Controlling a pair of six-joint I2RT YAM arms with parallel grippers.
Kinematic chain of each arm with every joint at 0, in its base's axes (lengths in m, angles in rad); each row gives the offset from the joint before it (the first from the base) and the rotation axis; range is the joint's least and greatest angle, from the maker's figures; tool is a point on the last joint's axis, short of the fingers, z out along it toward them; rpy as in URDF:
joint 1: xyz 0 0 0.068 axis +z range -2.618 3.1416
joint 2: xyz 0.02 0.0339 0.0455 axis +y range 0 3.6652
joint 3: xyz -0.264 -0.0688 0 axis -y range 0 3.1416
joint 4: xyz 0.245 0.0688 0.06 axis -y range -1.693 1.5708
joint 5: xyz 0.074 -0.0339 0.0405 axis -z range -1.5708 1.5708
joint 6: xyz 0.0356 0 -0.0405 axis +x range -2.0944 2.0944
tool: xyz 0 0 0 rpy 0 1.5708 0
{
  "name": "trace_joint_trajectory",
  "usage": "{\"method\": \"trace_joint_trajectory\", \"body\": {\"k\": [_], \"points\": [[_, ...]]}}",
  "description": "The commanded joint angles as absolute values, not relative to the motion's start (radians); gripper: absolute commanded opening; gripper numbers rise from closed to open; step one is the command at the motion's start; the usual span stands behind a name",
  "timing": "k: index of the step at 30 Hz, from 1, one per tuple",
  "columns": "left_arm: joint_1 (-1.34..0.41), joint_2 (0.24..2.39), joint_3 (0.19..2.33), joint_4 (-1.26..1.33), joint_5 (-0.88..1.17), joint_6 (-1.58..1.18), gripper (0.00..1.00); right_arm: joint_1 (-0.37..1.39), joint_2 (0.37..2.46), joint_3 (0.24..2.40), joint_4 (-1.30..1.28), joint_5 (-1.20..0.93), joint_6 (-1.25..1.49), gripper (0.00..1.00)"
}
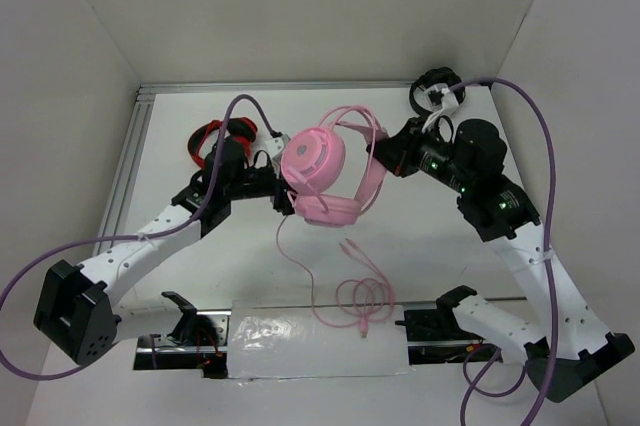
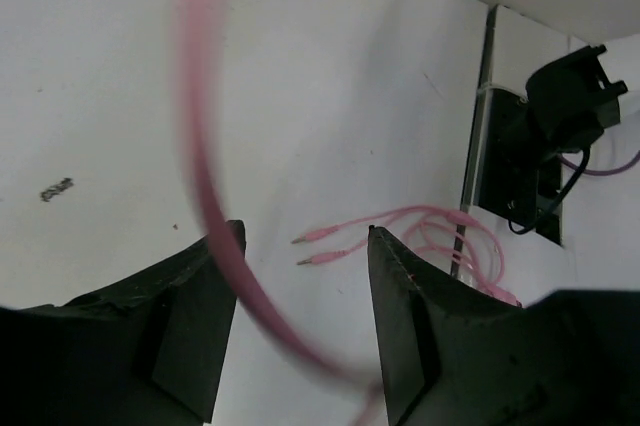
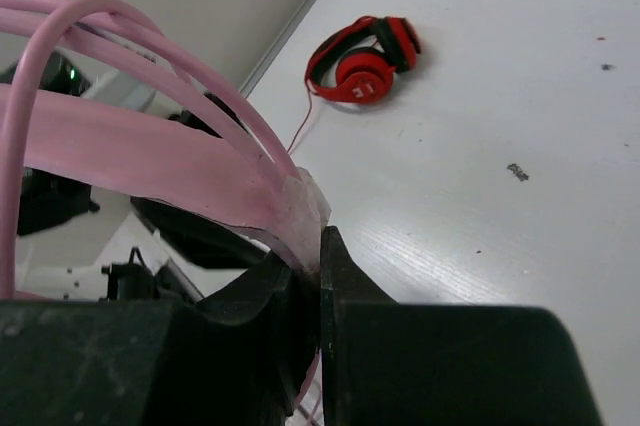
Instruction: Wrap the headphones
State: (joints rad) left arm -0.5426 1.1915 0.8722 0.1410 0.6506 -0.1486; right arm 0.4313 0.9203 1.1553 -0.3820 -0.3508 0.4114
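Note:
The pale-pink headphones (image 1: 320,171) hang above the middle of the table, one round cup facing the camera. My right gripper (image 1: 380,153) (image 3: 320,236) is shut on their headband (image 3: 150,146). My left gripper (image 1: 281,193) (image 2: 304,229) is beside the cup on its left and stands open. The thin pink cable (image 2: 212,196) runs blurred and loose through the gap between its fingers. From the cup the cable (image 1: 300,266) drops to the table and ends in a loose coil (image 1: 358,298) (image 2: 455,236) near the front edge, with two plugs (image 2: 322,246) lying flat.
Smaller red-and-black headphones (image 1: 215,136) (image 3: 365,61) lie at the back left, behind my left arm. Black headphones (image 1: 437,88) sit at the back right corner. A clear plastic sheet (image 1: 320,344) lies along the front edge. White walls close in the table.

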Motion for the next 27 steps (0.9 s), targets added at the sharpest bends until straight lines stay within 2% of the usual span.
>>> {"method": "trace_joint_trajectory", "body": {"k": [1,3,5,6,7,9,12,14,17,18,23,27], "points": [[-0.571,1.209,0.835,0.274,0.741,-0.209,0.64,0.428,0.928,1.271,-0.374,-0.229,0.538,0.00],[-0.595,1.224,0.824,0.295,0.715,-0.221,0.60,0.428,0.949,1.301,-0.391,-0.210,0.543,0.00],[-0.612,1.233,0.819,0.291,0.683,-0.229,0.44,0.428,0.962,1.350,-0.443,-0.154,0.535,0.00],[-0.629,1.230,0.818,0.278,0.660,-0.230,0.35,0.428,0.965,1.362,-0.465,-0.120,0.526,0.00],[-0.633,1.226,0.812,0.275,0.617,-0.239,0.17,0.428,0.971,1.380,-0.494,-0.051,0.506,0.00],[-0.638,1.192,0.790,0.299,0.513,-0.255,0.00,0.429,0.970,1.365,-0.529,-0.003,0.480,0.00],[-0.617,1.140,0.814,0.267,0.285,-0.320,0.00,0.422,0.944,1.298,-0.528,0.043,0.483,0.00],[-0.579,1.117,0.847,0.247,0.270,-0.333,0.00,0.422,0.936,1.281,-0.526,0.023,0.477,0.00],[-0.539,1.121,0.830,0.277,0.365,-0.333,0.70,0.420,0.946,1.311,-0.541,-0.020,0.465,0.00],[-0.534,1.127,0.813,0.305,0.402,-0.334,0.99,0.422,0.948,1.331,-0.549,-0.029,0.468,0.00],[-0.546,1.230,0.671,0.596,0.589,-0.325,0.99,0.428,0.966,1.407,-0.575,-0.115,0.465,0.00],[-0.581,1.363,0.695,0.712,0.660,-0.312,0.99,0.442,0.983,1.477,-0.594,-0.205,0.471,0.00]]}}
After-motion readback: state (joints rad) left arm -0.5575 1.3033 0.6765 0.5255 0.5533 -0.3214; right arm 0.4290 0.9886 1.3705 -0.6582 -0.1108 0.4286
